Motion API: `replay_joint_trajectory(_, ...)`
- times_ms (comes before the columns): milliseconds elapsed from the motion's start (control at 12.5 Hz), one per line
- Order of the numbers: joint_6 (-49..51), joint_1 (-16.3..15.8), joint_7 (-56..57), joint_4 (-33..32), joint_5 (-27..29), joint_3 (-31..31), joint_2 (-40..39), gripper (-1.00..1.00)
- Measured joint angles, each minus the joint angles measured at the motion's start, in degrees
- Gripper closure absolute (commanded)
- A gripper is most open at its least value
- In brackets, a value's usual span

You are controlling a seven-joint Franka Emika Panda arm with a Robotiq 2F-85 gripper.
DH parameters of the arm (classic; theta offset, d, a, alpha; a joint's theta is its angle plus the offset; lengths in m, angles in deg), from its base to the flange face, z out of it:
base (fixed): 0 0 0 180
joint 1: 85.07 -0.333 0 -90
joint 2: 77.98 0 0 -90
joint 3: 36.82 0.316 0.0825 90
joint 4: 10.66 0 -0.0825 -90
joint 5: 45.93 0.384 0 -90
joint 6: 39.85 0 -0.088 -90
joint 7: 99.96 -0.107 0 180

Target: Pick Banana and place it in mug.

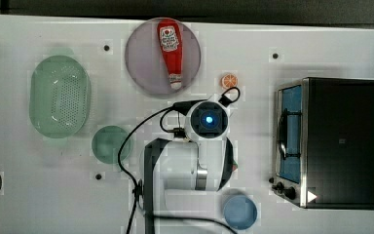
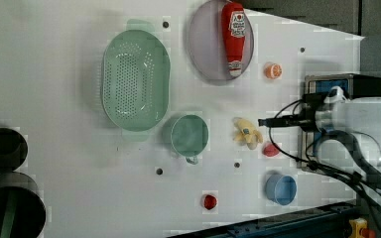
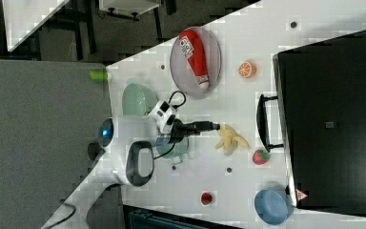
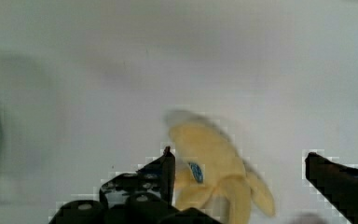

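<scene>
Note that the ketchup bottle (image 2: 233,37) carries a label whose text you cannot read; the banana (image 4: 214,170) bears a small blue sticker. Your gripper (image 4: 240,163) is spread wide, hovering above the banana without contact. Banana lies beside the mug (image 2: 189,135).

1. One white arm, reaching over the desk from the top view's bottom edge toward mid-frame.
2. Wrist bent so the gripper (image 4: 237,163) points down; blue light lit on the wrist housing in the top view.
3. Gripper wide apart, two dark fingers (image 4: 161,170) spread, nothing held between them.
4. Black cables loop off the wrist and trail along the arm.
</scene>
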Motion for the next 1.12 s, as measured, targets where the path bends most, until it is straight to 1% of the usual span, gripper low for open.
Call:
replay_joint_trajectory(160,-2.55,-0.38,2.46,-0.11,0.11,0.16,-5.47,-1.00)
replay_joint_trajectory(240,-3.94,-0.81,3.30,-1.23,-0.06,-0.21,-7.58,-1.00)
replay_joint_trajectory(480,-7.75,-0.80,6.10,-4.48,-1.63,-1.18,-11.57,-1.00)
replay_joint_trajectory(560,-9.26,-0.56,6.49,-4.70,-1.54,-1.70,-12.03,-0.93)
replay_joint_trajectory(800,-9.48,0.05,6.55,-2.69,0.07,-2.23,-12.21,-0.18)
replay_joint_trajectory(880,-9.65,0.32,6.55,-2.57,-0.84,-1.97,-11.69,0.04)
replay_joint_trajectory(960,-9.99,0.24,6.55,-2.80,-0.57,-1.97,-10.97,0.25)
replay_joint_trajectory(1040,-10.94,0.13,6.55,-2.69,-0.11,-2.17,-10.91,0.37)
replay_joint_trajectory(1120,-10.21,0.34,6.55,-2.69,0.11,-2.02,-10.76,0.37)
